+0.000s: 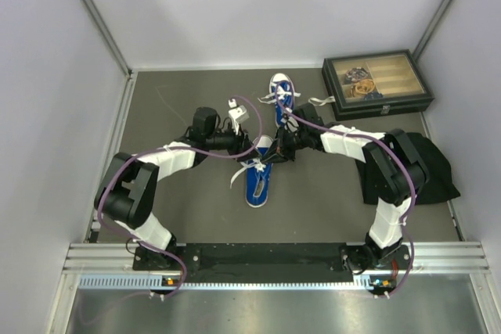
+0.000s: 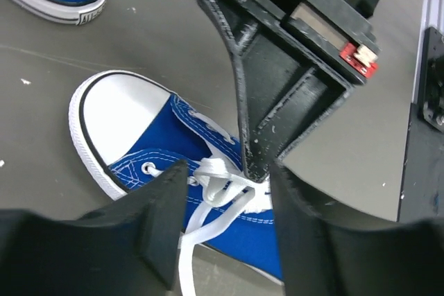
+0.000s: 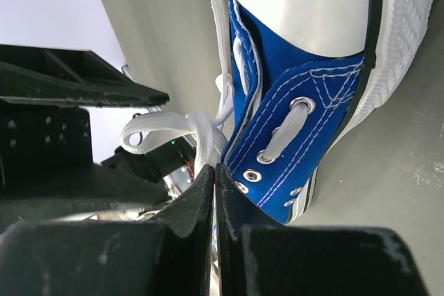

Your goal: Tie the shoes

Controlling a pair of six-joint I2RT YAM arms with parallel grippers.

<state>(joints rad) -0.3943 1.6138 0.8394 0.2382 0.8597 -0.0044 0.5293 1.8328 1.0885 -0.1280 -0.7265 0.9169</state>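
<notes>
Top external view is showing the near shoe (image 1: 258, 180) lying on the grey surface (image 1: 313, 209). Beyond it are lying the second shoe (image 1: 282, 98) and a glass-lidded box (image 1: 378, 84) holding indistinct items; right of it, a black cloth (image 1: 427, 166). The right tool (image 3: 214, 178) is pinching its lace (image 3: 166, 124); the left tool (image 2: 227, 178) is standing wide astride it.

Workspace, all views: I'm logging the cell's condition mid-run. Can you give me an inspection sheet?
Surface: grey table, lightly marked.
Job's things: near shoe between the grippers, lace untied; far shoe beside the box, laces loose.
Clutter: box far right; black cloth under the right arm.
Grippers: left gripper open, astride the lace; right gripper shut on the lace.
Cables: purple cables looped along both arms.
Surroundings: white walls; metal rail at the near edge.
</notes>
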